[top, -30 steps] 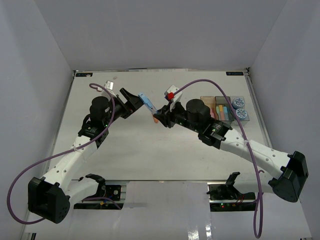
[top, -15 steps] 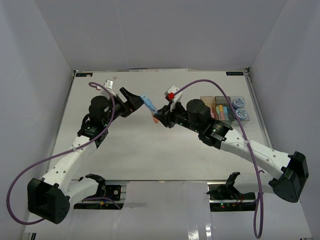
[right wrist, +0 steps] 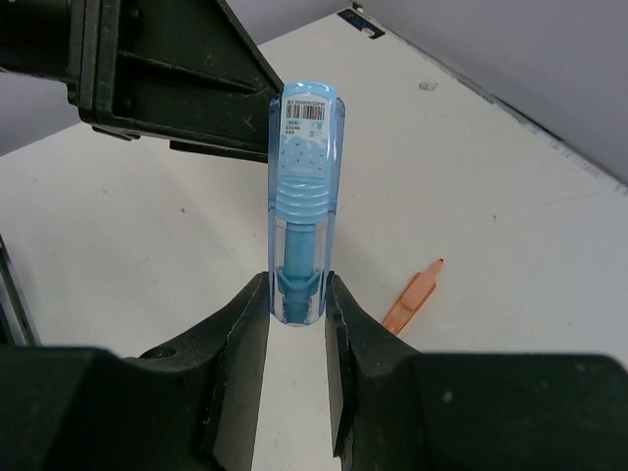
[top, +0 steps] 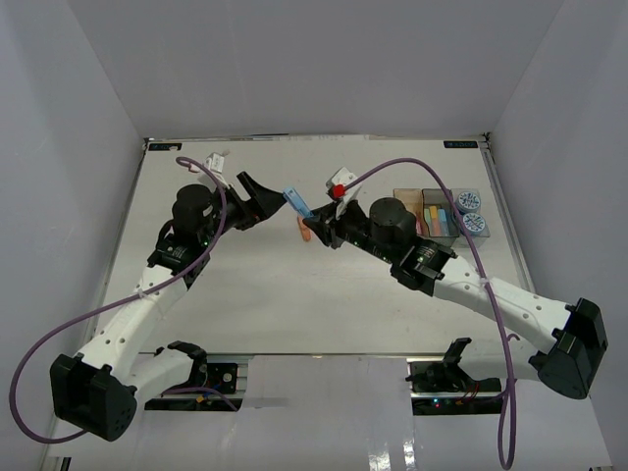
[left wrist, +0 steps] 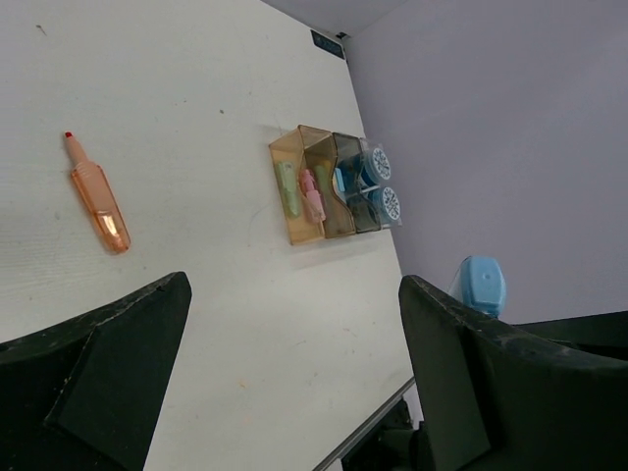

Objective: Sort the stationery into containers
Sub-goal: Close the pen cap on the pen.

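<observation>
The left gripper [top: 267, 196] is just to the left of the light blue marker [top: 296, 203]. Its jaws stand wide apart and empty. The right gripper [right wrist: 297, 294] is clamped on that marker's end, holding it above the table [top: 255, 294]. An orange marker [left wrist: 98, 204] lies on the table beneath. At the far right stand the amber bin [left wrist: 278, 182], grey bin [left wrist: 343, 157] and clear bin [top: 483, 224], the last holding two patterned tubs [left wrist: 378, 165].

left wrist: light blue marker [left wrist: 481, 285] shows only its tip, rest behind a finger [left wrist: 510, 383] of left gripper [left wrist: 294, 285], both fingers cut by bottom edge | top: orange marker [top: 305, 234] partly hidden by right gripper [top: 314, 224] | right wrist: marker's label print unreadable
</observation>
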